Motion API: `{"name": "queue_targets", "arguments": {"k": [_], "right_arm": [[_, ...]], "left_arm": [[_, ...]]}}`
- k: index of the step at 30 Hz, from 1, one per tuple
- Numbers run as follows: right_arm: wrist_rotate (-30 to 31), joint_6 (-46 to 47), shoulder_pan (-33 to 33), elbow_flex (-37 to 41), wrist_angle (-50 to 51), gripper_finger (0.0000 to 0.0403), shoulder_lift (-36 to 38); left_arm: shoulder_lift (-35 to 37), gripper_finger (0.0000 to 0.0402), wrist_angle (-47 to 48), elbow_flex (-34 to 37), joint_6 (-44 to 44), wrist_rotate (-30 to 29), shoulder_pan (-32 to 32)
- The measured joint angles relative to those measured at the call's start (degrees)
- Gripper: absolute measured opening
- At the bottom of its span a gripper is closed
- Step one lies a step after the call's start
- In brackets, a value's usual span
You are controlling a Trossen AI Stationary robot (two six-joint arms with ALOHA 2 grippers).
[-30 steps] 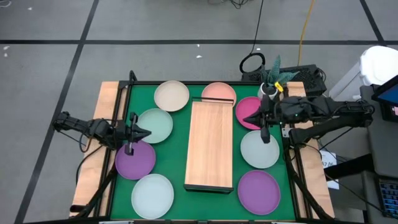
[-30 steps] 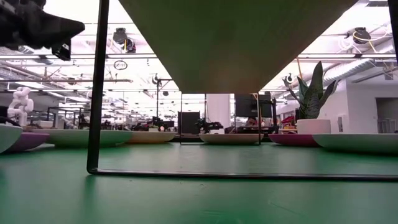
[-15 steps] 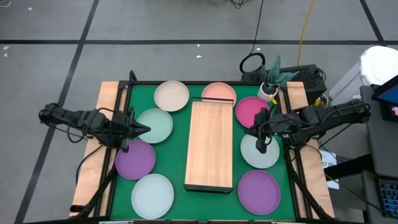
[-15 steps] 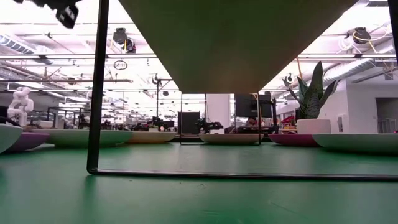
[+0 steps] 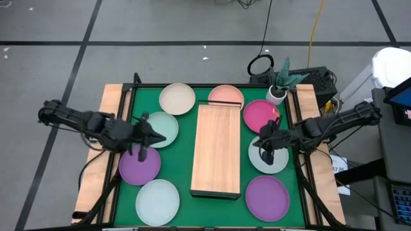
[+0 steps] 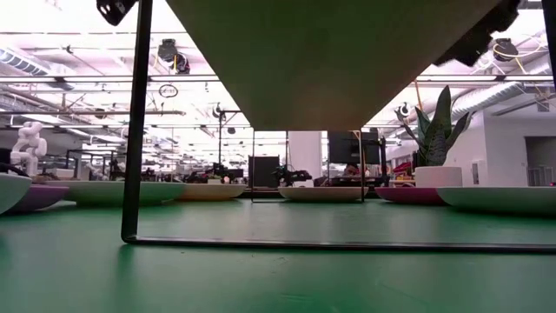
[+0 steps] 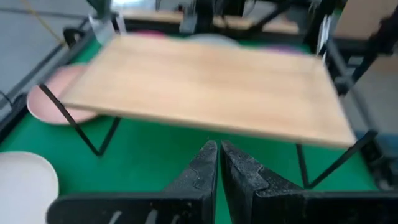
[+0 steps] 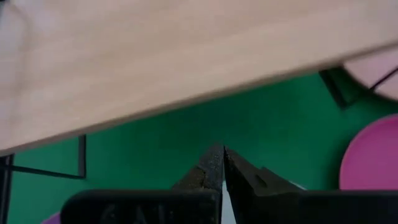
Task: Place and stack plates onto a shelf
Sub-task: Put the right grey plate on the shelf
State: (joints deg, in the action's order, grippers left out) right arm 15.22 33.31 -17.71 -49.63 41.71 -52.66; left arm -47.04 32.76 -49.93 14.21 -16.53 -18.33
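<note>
The light-wood shelf [image 5: 216,149] stands on thin black legs [image 6: 136,130] in the middle of the green mat, its top bare. Around it several plates lie flat on the mat: cream [image 5: 177,98], pale pink [image 5: 225,96], magenta [image 5: 260,115], mint green [image 5: 164,125], purple [image 5: 139,165], pale blue-white [image 5: 157,201], pale [image 5: 273,160], purple [image 5: 267,197]. My left gripper [image 5: 159,136] [image 7: 219,155] hovers shut above the mint plate, pointing at the shelf's left side. My right gripper [image 5: 259,142] [image 8: 222,158] hovers shut above the pale plate on the right, pointing at the shelf.
A potted plant [image 5: 280,83] stands at the far right corner. Wooden side strips [image 5: 110,115] and black frame rails [image 5: 297,128] run along both sides of the mat. The green mat shows free under the shelf [image 6: 278,261].
My left gripper has risen, tipped from pointing down toward more level, and edged right toward the shelf. My right gripper has sunk and moved toward the near edge, from over the magenta plate to over the pale plate. Both stay shut.
</note>
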Motion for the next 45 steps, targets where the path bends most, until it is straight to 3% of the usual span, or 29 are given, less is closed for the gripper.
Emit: {"name": "queue_targets", "arguments": {"k": [9,16,25,39,45], "right_arm": [[0.0,13.0,-5.7,3.9,0.8,0.0,-0.6],[-0.5,23.0,-11.9,3.9,1.4,0.0,-6.1],[-9.9,30.3,-18.5,3.9,1.9,0.0,-13.7],[-11.1,32.6,-25.3,3.9,10.7,0.0001,-14.5],[-11.0,23.4,-28.8,3.9,14.1,0.0024,-14.5]], "left_arm": [[-7.7,0.0024,1.2,0.0,1.3,0.0,-2.4],[-10.0,0.0024,1.0,0.0,0.6,0.0,-2.7],[-10.0,0.0024,1.5,0.0,1.4,0.0,-2.9],[-10.0,0.0024,1.5,0.0,1.3,0.1,-2.9],[-10.0,0.0024,1.5,0.0,1.0,0.0,-2.9]]}}
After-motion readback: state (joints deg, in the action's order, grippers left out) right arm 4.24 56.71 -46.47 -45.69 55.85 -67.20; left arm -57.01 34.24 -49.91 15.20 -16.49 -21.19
